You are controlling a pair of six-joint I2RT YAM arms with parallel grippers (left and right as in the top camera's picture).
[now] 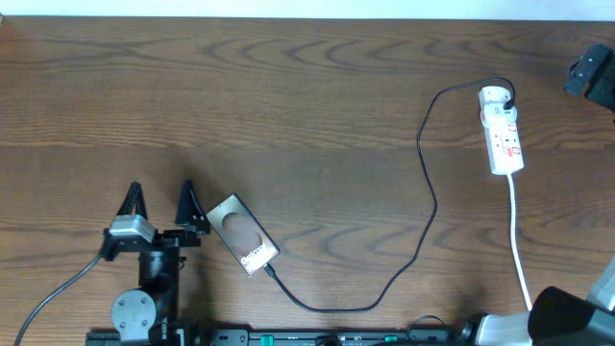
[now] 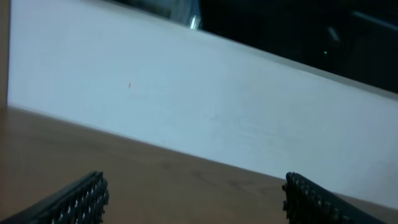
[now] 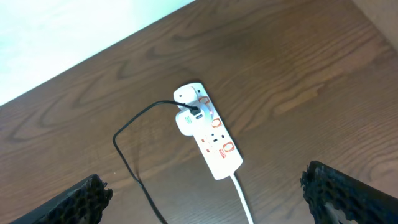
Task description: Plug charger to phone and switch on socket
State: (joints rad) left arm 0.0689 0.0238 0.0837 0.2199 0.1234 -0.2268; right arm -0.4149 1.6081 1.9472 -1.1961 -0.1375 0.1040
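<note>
The phone (image 1: pixel 242 234) lies flat at the front left of the table, tilted. The thin black charger cable (image 1: pixel 430 207) runs from the phone's lower end, where its tip touches the phone, in a long curve up to the socket (image 1: pixel 503 130). The socket is a white power strip at the far right. My left gripper (image 1: pixel 159 204) is open and empty just left of the phone; the left wrist view (image 2: pixel 196 183) shows only bare table and a white wall. My right gripper (image 3: pixel 205 183) is open and empty, high above the socket (image 3: pixel 208 134), where the cable (image 3: pixel 124 152) is plugged in.
The strip's white cord (image 1: pixel 519 245) runs toward the front right, past the right arm's base (image 1: pixel 567 322). My right gripper is at the far right edge. The table's back edge meets a white wall (image 2: pixel 217 106).
</note>
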